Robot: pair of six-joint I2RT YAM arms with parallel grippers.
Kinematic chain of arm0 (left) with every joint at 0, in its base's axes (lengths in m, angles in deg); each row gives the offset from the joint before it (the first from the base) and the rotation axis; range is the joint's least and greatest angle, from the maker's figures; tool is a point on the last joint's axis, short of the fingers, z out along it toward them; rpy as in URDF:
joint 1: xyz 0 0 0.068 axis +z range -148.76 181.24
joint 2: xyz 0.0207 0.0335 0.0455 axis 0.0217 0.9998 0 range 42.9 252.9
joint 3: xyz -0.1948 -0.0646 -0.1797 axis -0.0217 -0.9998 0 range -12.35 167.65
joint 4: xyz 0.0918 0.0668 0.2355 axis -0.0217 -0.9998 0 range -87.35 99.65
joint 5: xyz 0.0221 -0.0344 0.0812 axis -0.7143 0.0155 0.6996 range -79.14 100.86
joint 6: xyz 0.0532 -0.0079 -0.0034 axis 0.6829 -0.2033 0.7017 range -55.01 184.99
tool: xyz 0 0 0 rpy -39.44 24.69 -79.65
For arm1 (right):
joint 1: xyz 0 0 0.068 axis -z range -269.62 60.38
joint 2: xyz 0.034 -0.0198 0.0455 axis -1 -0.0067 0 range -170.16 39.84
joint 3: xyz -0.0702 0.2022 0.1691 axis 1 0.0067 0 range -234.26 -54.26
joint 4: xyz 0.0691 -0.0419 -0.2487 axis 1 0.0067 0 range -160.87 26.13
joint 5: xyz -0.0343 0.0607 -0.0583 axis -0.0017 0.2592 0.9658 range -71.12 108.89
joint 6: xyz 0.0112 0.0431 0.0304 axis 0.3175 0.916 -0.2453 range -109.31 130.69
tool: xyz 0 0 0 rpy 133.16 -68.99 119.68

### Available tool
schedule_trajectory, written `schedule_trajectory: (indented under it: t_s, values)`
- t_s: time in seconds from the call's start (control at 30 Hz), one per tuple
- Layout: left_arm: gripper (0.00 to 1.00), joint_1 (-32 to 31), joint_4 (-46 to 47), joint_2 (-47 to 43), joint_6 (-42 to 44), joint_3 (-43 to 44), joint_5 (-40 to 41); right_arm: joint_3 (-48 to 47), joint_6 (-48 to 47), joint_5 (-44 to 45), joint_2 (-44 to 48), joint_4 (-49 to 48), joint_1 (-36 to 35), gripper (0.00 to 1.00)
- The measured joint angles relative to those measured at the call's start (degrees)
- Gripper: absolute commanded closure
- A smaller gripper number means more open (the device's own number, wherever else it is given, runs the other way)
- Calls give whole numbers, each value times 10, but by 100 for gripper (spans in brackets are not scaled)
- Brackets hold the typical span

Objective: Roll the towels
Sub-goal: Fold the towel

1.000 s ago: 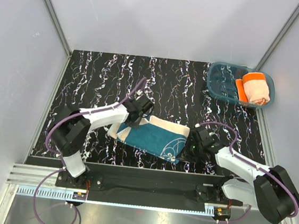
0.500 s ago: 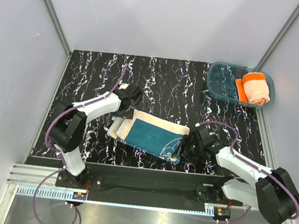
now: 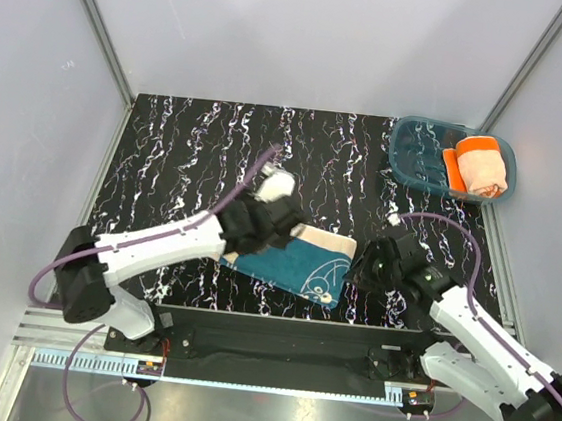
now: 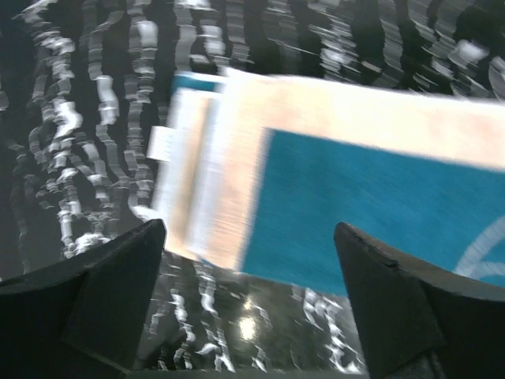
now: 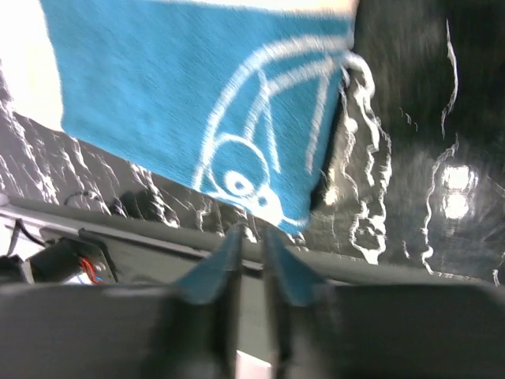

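Black marbled table point(image 3: 167, 148). Teal towel point(image 3: 301, 263) flat near front edge, left end folded, cream back up. Blue tray point(image 3: 412, 159) far right, rolled orange towel point(image 3: 482, 166) inside. Left gripper point(image 4: 248, 260) wide open, empty, above folded end. Right gripper point(image 5: 251, 245) narrow gap, empty, at towel's right corner.

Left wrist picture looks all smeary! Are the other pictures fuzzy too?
Left wrist view: yes, smeared all over, the teal towel and the table streaky. Right wrist view: the towel's white print fairly clear, the right gripper near the lens soft, bright glare spots on the table. Top view: sharp except for the blurred left gripper, and evenly lit.
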Motion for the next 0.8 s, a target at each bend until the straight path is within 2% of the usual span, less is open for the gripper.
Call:
schedule_trajectory:
  t_s: [0.03, 0.13, 0.27, 0.43, 0.6, 0.8]
  values:
    - [10, -27, 0, 10, -5, 5, 5, -16, 1, 9, -8, 0, 0, 93]
    - [13, -96, 1, 45, -23, 7, 11, -60, -6, 32, -61, -5, 7, 100]
    - [13, -159, -5, 85, -56, 8, 9, -101, -25, 39, -183, -41, 31, 100]
    - [13, -185, -15, 99, -102, 7, 5, -120, -50, 30, -324, -85, 87, 100]
    - [12, -164, -13, 82, -142, -30, 0, -135, -67, 5, -408, -112, 130, 100]
    - [11, -12, 29, -36, -163, -181, -54, -147, -76, -18, -431, -148, 132, 100]
